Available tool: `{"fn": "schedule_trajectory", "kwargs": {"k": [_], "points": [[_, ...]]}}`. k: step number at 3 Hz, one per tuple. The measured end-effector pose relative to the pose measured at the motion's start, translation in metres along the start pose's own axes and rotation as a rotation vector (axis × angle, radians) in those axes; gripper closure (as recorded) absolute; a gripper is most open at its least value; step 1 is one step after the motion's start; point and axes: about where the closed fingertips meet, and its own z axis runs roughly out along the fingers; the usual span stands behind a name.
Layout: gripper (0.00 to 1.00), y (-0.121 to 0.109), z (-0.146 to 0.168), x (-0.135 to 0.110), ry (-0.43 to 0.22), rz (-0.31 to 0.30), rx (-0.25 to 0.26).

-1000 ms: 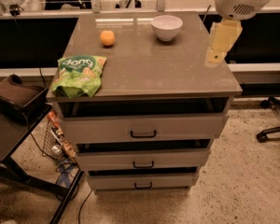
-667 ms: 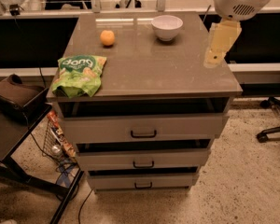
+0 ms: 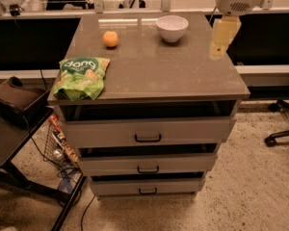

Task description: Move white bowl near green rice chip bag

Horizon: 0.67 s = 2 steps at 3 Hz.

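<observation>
The white bowl (image 3: 172, 28) stands upright at the back of the grey cabinet top (image 3: 159, 71), right of centre. The green rice chip bag (image 3: 81, 78) lies at the front left corner of the top, its edge over the rim. My gripper (image 3: 220, 38) hangs over the right side of the top, to the right of the bowl and a little nearer the front, apart from it. It holds nothing that I can see.
An orange fruit (image 3: 111, 38) sits at the back left, between bag and bowl. The cabinet has three drawers, the top one (image 3: 147, 131) slightly open. A black stand (image 3: 14, 105) is at the left and a chair base (image 3: 282, 129) at the right.
My gripper has shifted slightly to the left, toward the bowl. The bowl, bag and fruit have not moved.
</observation>
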Motion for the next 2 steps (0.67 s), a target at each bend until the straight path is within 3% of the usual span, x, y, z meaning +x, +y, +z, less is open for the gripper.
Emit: {"fn": "schedule_trajectory", "kwargs": {"k": [2], "points": [[0.00, -0.055, 0.109, 0.042, 0.055, 0.030, -0.062]]}}
